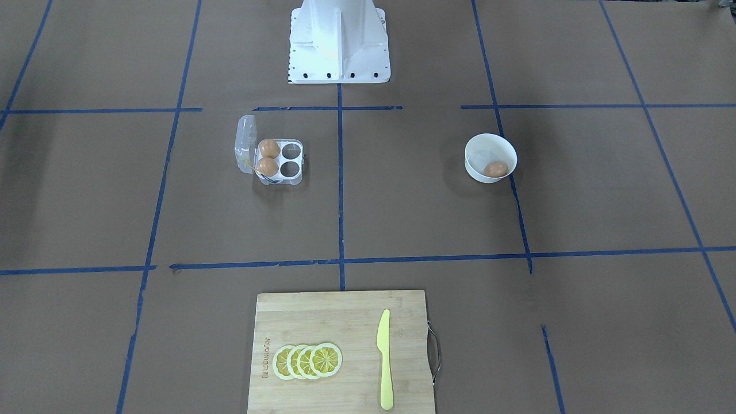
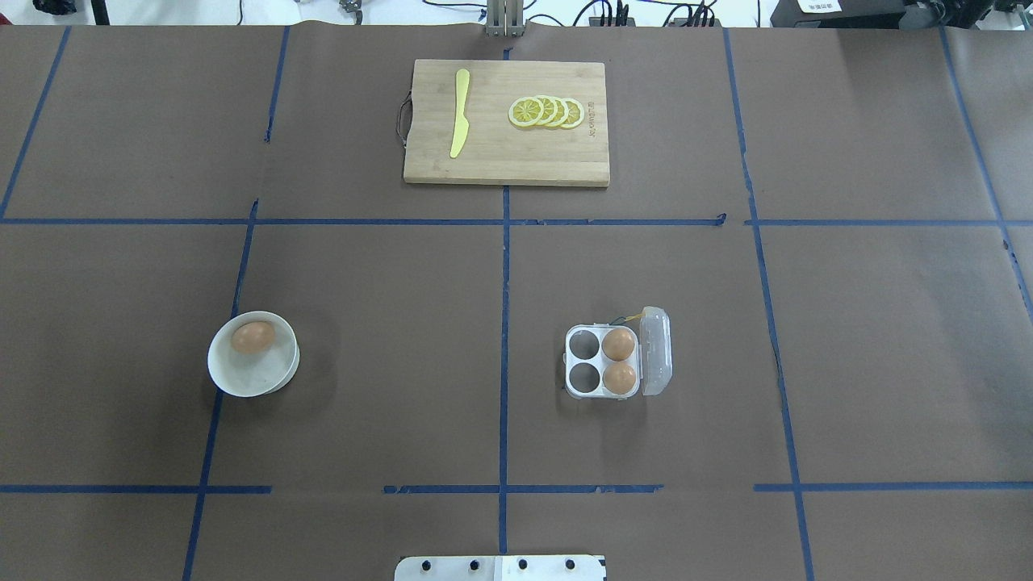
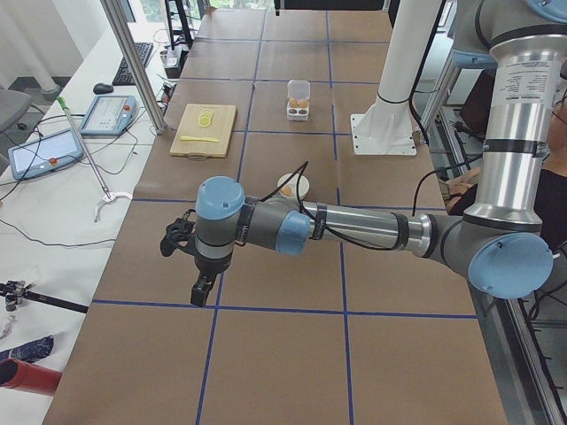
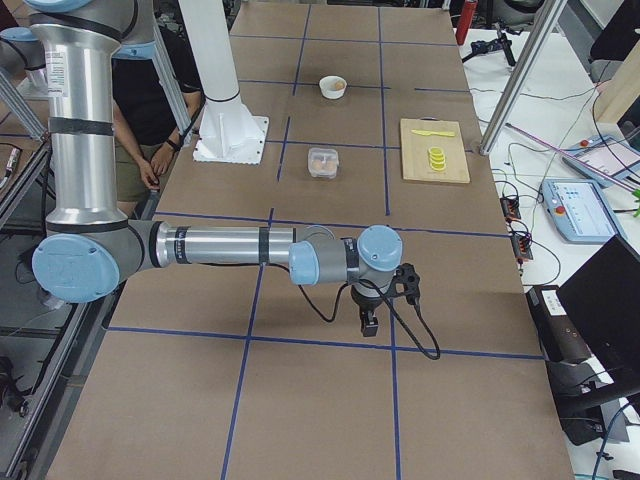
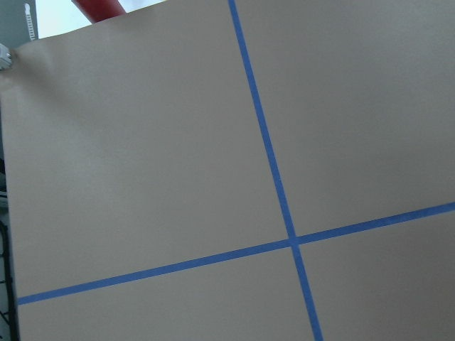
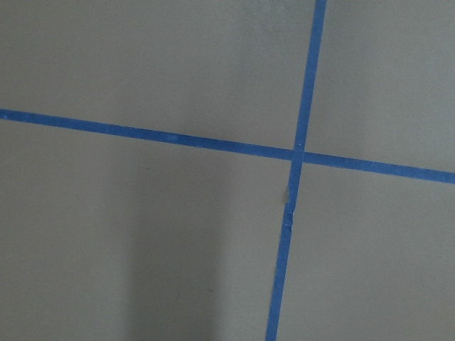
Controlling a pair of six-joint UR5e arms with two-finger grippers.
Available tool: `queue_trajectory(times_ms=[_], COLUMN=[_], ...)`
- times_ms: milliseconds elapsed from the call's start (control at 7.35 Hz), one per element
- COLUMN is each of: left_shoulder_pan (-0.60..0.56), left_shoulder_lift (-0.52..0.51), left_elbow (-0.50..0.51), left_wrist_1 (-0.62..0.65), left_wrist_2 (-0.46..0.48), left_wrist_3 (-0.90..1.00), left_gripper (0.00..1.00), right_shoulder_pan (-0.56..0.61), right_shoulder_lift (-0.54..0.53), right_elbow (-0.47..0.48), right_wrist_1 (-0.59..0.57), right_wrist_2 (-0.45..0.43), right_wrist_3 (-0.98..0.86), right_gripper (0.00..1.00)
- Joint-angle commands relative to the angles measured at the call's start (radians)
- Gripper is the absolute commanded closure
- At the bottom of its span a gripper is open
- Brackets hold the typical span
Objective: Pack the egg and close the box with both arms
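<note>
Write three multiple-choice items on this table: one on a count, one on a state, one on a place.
1. How many eggs sit in the carton? A one; B two; C four.
2. The carton's lid is: A open; B shut; C torn off.
3. The third egg lies: A in the bowl; B in the carton; C on the lid.
Key: B, two cells are filled and two empty; A, the lid stands up off the tray; A, it rests inside the white bowl.
</note>
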Motion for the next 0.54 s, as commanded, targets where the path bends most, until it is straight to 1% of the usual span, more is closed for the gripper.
queue_trajectory(times_ms=[0,408], left_shoulder_pan=[0.08,0.095], left_shoulder_lift=[0.001,0.001], left_elbow=[0.012,0.009], left_wrist_1=[-0.005,-0.001], left_wrist_2=[-0.029,-0.031], left_wrist_3=[-0.007,-0.009], left_gripper=[0.0,0.0], right_shoulder_pan=[0.015,0.015], right_shoulder_lift=[-0.003,-0.003], right_elbow=[0.012,0.011], right_wrist_1=[0.001,0.0], right_wrist_2=[0.016,0.013], right_wrist_3=[-0.001,0.0], right_gripper=[0.0,0.0])
